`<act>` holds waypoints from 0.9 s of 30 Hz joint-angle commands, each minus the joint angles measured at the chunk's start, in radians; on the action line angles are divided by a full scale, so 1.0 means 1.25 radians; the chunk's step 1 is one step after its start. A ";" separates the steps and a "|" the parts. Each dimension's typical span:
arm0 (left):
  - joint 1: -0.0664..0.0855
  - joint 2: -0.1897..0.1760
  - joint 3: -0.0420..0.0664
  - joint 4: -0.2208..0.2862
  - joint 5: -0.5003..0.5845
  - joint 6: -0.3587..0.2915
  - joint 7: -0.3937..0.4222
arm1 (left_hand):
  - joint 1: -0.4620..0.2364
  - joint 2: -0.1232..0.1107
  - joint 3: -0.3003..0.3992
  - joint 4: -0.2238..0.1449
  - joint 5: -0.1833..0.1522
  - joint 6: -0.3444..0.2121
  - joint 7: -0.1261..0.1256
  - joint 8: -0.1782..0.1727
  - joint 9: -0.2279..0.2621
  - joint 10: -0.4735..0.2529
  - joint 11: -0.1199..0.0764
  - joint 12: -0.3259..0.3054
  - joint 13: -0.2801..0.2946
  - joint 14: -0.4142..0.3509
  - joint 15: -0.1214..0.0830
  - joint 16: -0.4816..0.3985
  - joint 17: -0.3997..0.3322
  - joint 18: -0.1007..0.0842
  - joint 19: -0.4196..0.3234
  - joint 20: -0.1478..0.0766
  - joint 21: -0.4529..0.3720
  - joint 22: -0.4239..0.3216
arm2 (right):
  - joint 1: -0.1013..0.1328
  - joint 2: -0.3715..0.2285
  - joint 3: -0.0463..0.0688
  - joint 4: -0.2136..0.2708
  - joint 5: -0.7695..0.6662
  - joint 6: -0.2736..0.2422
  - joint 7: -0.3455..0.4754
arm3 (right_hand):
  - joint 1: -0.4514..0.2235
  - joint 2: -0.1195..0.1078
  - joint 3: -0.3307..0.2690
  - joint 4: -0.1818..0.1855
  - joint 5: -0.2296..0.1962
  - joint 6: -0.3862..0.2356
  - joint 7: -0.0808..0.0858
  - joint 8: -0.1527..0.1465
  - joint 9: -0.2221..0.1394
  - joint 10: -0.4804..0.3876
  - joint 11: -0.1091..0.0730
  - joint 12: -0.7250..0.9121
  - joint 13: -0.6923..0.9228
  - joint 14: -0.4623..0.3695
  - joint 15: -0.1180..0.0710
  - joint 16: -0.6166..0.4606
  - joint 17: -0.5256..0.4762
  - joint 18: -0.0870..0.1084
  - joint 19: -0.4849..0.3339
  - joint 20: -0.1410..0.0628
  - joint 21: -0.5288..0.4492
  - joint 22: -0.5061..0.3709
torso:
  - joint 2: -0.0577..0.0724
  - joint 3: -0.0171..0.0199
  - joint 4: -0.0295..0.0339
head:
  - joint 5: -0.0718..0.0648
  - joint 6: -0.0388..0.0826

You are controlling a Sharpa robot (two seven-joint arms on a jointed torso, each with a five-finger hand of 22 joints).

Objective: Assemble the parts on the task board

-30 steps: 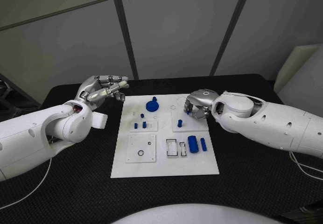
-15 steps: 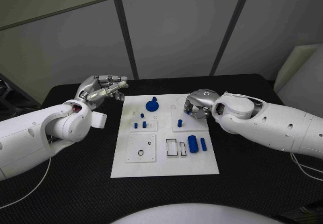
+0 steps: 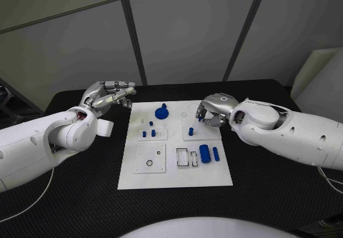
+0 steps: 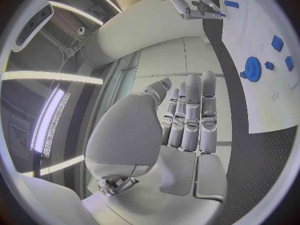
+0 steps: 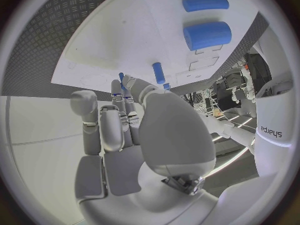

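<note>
The white task board (image 3: 175, 171) lies in the middle of the black table. On it are a blue gear (image 3: 162, 112), two short pegs (image 3: 148, 133), a single peg (image 3: 191, 131), a thick blue cylinder (image 3: 205, 152) and a slim one (image 3: 216, 153). My right hand (image 3: 211, 110) hovers over the board's far right part with its fingers curled down. A small blue part (image 5: 121, 76) shows at its fingertips and looks pinched there. My left hand (image 3: 111, 94) is raised off the board's far left corner, fingers (image 4: 190, 110) straight and holding nothing.
Rectangular slots (image 3: 187, 157) and a ring mark (image 3: 149, 162) sit on the board's near half. Black table (image 3: 71, 193) surrounds the board on all sides. A grey wall rises behind the table.
My right hand has risen a little over the board's far edge. The left hand and the parts on the board have stayed put.
</note>
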 commanded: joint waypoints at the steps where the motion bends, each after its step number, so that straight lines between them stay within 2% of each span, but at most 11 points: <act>1: 0.001 0.001 0.001 -0.001 0.004 0.009 -0.002 | 0.008 -0.002 0.001 -0.005 0.004 -0.004 0.004 -0.004 -0.001 -0.005 -0.001 0.000 -0.001 -0.004 0.000 -0.005 -0.001 -0.014 0.002 -0.004 -0.003 -0.001 | 0.002 -0.009 0.009 0.036 0.015 -0.037 -0.008 | -0.008 -0.001 -0.004 0.001 -0.004 0.002 -0.001 -0.004 0.001 0.001 0.004 -0.003 -0.001 0.037 -0.006 0.005 -0.001 -0.006 -0.002 -0.001 0.005 0.001 | 0.001 0.0000 -0.0002 | 0.001 0.001; 5: 0.001 0.003 0.001 -0.004 0.004 0.009 -0.003 | 0.008 -0.002 0.001 -0.006 0.004 -0.004 0.004 -0.004 -0.001 -0.006 0.000 -0.001 -0.001 -0.004 0.000 -0.005 -0.001 -0.014 0.002 -0.004 -0.004 -0.002 | 0.002 -0.014 0.015 0.079 0.023 -0.055 -0.006 | -0.008 -0.001 -0.004 0.001 -0.004 0.002 -0.001 -0.004 0.001 0.001 0.004 -0.004 -0.001 0.038 -0.006 0.007 0.002 -0.006 0.000 -0.001 0.007 0.005 | 0.001 0.0003 -0.0009 | 0.009 0.001; 8: 0.001 0.007 0.001 -0.006 0.004 0.010 -0.005 | 0.008 -0.002 0.001 -0.006 0.004 -0.004 0.004 -0.004 -0.001 -0.007 0.000 -0.001 -0.001 -0.004 0.001 -0.005 -0.001 -0.014 0.002 -0.004 -0.004 -0.002 | 0.002 -0.012 0.017 0.109 0.029 -0.068 -0.003 | -0.008 -0.001 -0.003 0.001 -0.002 0.001 -0.001 -0.005 0.001 0.000 0.004 -0.005 -0.001 0.038 -0.006 0.008 0.003 -0.007 0.001 -0.001 0.009 0.008 | 0.001 -0.0006 0.0008 | 0.026 0.000; 12: 0.000 0.010 0.001 -0.008 0.004 0.011 -0.006 | 0.009 -0.001 0.001 -0.006 0.004 -0.005 0.005 -0.004 -0.001 -0.008 0.000 -0.001 -0.002 -0.004 0.001 -0.005 -0.001 -0.014 0.002 -0.004 -0.004 -0.002 | 0.002 0.001 0.018 0.134 0.036 -0.078 0.002 | -0.007 -0.001 -0.003 0.000 0.002 0.000 -0.001 -0.006 0.001 -0.001 0.005 -0.006 -0.001 0.038 -0.006 0.009 0.004 -0.007 0.001 -0.001 0.010 0.010 | 0.001 -0.0010 0.0018 | 0.038 0.000; 14: 0.000 0.012 0.001 -0.009 0.004 0.011 -0.006 | 0.009 -0.001 0.001 -0.006 0.004 -0.005 0.005 -0.004 -0.002 -0.009 0.000 -0.001 -0.002 -0.004 0.001 -0.005 -0.002 -0.014 0.002 -0.003 -0.004 -0.002 | 0.002 0.012 0.018 0.142 0.042 -0.079 0.005 | -0.006 -0.001 -0.003 0.000 0.003 -0.001 0.000 -0.007 0.001 -0.001 0.005 -0.007 -0.001 0.038 -0.006 0.009 0.004 -0.007 0.001 -0.001 0.010 0.010 | 0.001 -0.0011 0.0025 | 0.047 -0.001; 16: 0.000 0.013 0.001 -0.010 0.004 0.011 -0.006 | 0.009 -0.001 0.001 -0.006 0.004 -0.005 0.005 -0.004 -0.002 -0.009 0.000 -0.001 -0.002 -0.004 0.001 -0.005 -0.002 -0.014 0.002 -0.003 -0.004 -0.002 | 0.002 0.023 0.019 0.143 0.049 -0.079 0.008 | -0.006 -0.001 -0.002 -0.001 0.005 -0.001 0.000 -0.007 0.001 -0.002 0.005 -0.007 -0.001 0.038 -0.005 0.009 0.004 -0.007 0.001 -0.001 0.010 0.010 | 0.002 -0.0018 0.0032 | 0.055 -0.003; 17: 0.000 0.014 0.001 -0.010 0.004 0.012 -0.007 | 0.009 -0.001 0.001 -0.006 0.004 -0.005 0.005 -0.004 -0.002 -0.009 0.000 -0.001 -0.002 -0.004 0.001 -0.005 -0.002 -0.014 0.002 -0.003 -0.004 -0.002 | 0.002 0.036 0.019 0.139 0.056 -0.077 0.010 | -0.006 -0.001 -0.002 -0.001 0.005 -0.001 0.000 -0.007 0.001 -0.002 0.005 -0.007 -0.001 0.038 -0.005 0.009 0.004 -0.007 0.001 -0.001 0.010 0.010 | 0.002 -0.0020 0.0010 | 0.066 -0.004; 20: 0.000 0.017 0.001 -0.009 0.004 0.013 -0.007 | 0.009 -0.001 0.001 -0.006 0.004 -0.005 0.005 -0.004 -0.002 -0.009 0.000 -0.001 -0.002 -0.004 0.001 -0.005 -0.002 -0.014 0.002 -0.003 -0.004 -0.002 | 0.002 0.063 0.018 0.125 0.068 -0.071 0.015 | -0.006 -0.001 -0.002 -0.001 0.006 -0.001 0.000 -0.008 0.001 -0.002 0.005 -0.007 -0.001 0.038 -0.005 0.008 0.003 -0.007 0.001 -0.001 0.010 0.010 | 0.002 -0.0035 0.0016 | 0.077 -0.009; 22: 0.000 0.019 0.001 -0.008 0.004 0.013 -0.006 | 0.009 -0.001 0.001 -0.007 0.005 -0.005 0.005 -0.004 -0.002 -0.010 0.001 -0.001 -0.002 -0.005 0.001 -0.006 -0.002 -0.014 0.002 -0.003 -0.004 -0.002 | -0.001 0.082 0.015 0.114 0.074 -0.066 0.019 | -0.005 -0.001 -0.002 -0.001 0.007 -0.001 0.000 -0.008 0.001 -0.002 0.005 -0.008 0.000 0.038 -0.005 0.009 0.003 -0.007 0.002 -0.001 0.011 0.011 | 0.002 -0.0030 0.0014 | 0.082 -0.011; 23: 0.000 0.020 0.001 -0.008 0.004 0.014 -0.006 | 0.009 -0.001 0.001 -0.007 0.005 -0.005 0.005 -0.004 -0.002 -0.010 0.001 -0.001 -0.002 -0.005 0.001 -0.006 -0.002 -0.014 0.002 -0.003 -0.004 -0.002 | -0.004 0.087 0.014 0.110 0.076 -0.064 0.020 | -0.005 -0.001 -0.002 -0.001 0.007 -0.001 0.000 -0.008 0.001 -0.002 0.005 -0.008 0.000 0.038 -0.005 0.009 0.003 -0.007 0.002 -0.001 0.011 0.011 | 0.002 -0.0016 0.0009 | 0.085 -0.012; 27: 0.000 0.023 0.001 -0.008 0.004 0.014 -0.006 | 0.009 -0.001 0.001 -0.007 0.005 -0.005 0.005 -0.004 -0.002 -0.010 0.001 -0.001 -0.002 -0.005 0.001 -0.006 -0.002 -0.014 0.002 -0.003 -0.004 -0.002 | -0.027 0.114 0.011 0.094 0.081 -0.054 0.027 | -0.005 0.000 -0.002 -0.001 0.008 -0.001 0.000 -0.008 0.001 -0.002 0.005 -0.008 0.000 0.038 -0.005 0.009 0.003 -0.007 0.001 -0.001 0.011 0.011 | 0.002 -0.0020 0.0009 | 0.097 -0.018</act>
